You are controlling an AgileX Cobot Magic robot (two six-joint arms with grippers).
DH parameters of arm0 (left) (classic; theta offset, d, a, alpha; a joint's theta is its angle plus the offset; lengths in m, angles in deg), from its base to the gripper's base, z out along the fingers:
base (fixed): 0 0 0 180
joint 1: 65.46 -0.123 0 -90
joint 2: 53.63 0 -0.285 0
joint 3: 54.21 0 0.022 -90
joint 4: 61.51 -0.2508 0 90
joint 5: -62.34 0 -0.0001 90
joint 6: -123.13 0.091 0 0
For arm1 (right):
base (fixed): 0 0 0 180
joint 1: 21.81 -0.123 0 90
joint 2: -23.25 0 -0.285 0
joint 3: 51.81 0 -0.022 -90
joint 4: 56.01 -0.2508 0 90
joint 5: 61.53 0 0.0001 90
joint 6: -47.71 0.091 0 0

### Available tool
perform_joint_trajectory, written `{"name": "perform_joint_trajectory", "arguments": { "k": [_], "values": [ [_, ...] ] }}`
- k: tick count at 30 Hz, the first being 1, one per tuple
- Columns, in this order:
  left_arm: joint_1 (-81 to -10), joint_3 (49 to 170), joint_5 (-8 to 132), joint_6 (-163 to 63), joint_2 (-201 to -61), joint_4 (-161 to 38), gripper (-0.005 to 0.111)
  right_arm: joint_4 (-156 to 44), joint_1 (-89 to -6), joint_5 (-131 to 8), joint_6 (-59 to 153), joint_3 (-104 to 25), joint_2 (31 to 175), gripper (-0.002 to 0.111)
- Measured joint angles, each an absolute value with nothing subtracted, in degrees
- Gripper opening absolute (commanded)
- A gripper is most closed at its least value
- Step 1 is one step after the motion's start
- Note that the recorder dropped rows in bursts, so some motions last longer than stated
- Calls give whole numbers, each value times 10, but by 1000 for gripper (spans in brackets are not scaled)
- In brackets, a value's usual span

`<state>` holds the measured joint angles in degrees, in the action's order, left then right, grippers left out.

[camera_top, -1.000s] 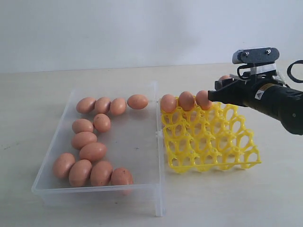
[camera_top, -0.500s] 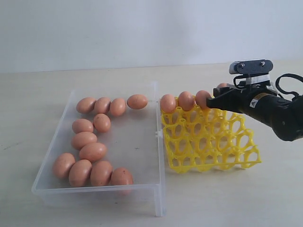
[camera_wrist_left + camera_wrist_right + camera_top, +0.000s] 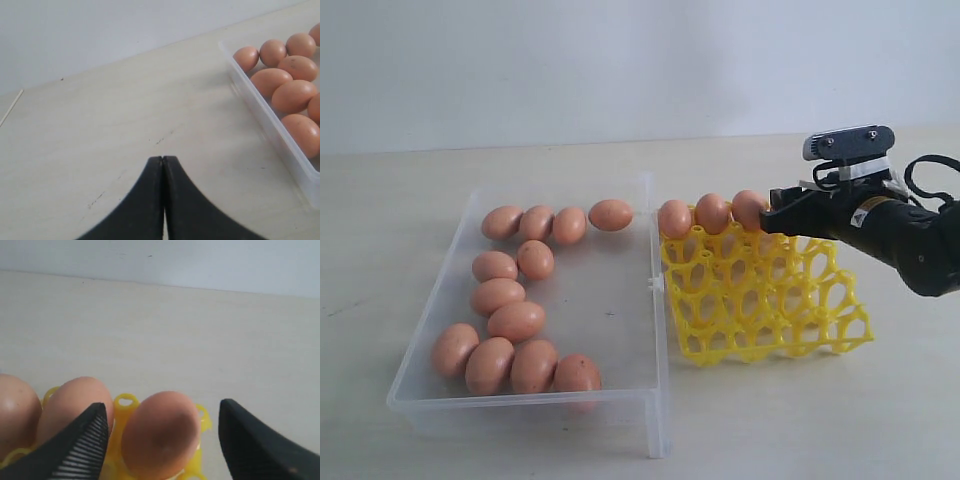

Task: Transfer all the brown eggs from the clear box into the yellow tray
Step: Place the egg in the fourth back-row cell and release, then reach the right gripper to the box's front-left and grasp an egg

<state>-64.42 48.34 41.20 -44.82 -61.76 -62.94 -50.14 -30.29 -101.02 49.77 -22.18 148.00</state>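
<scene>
A shallow rectangular clear box [image 3: 605, 310] of transparent plastic lies on the pale, flat surface [image 3: 800, 420], and just beside its right wall stands a bright yellow tray [image 3: 770, 300], a square plastic lattice of cup cells with pointed posts. Twelve smooth, matte, oval brown eggs [image 3: 516, 321] lie in the box: four in a line along the far wall, the others strung down the left side and along the near wall, many touching one another, with the middle of the box's right half bare. Three more eggs sit side by side in the tray's far row, starting at the corner nearest the box. The dark right end effector [image 3: 162, 405] reaches in from the right to the other end of that row, its black fingers [image 3: 80, 450] spread wide on either side of a further egg [image 3: 160, 432] that sits upright in a tray cell. A gap shows between that egg and the far finger, and whether the ribbed finger touches it cannot be told. In the exterior view this egg is hidden behind the arm. The left end effector [image 3: 163, 159] is out of the exterior view. Its wrist camera shows its two black fingers pressed together with nothing between them, above bare surface, well apart from the box's outer wall [image 3: 270, 130].
</scene>
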Motion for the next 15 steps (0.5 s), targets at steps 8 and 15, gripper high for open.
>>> {"name": "perform_joint_trajectory", "arguments": {
  "k": [8, 15],
  "values": [
    [-644, 483, 412, -448, -618, -629, 0, -501, -303, -972, 521, -222, 1464, 63],
    [-644, 483, 412, -448, -618, -629, 0, -441, -321, -814, 641, -232, 1328, 61]
  ]
}}
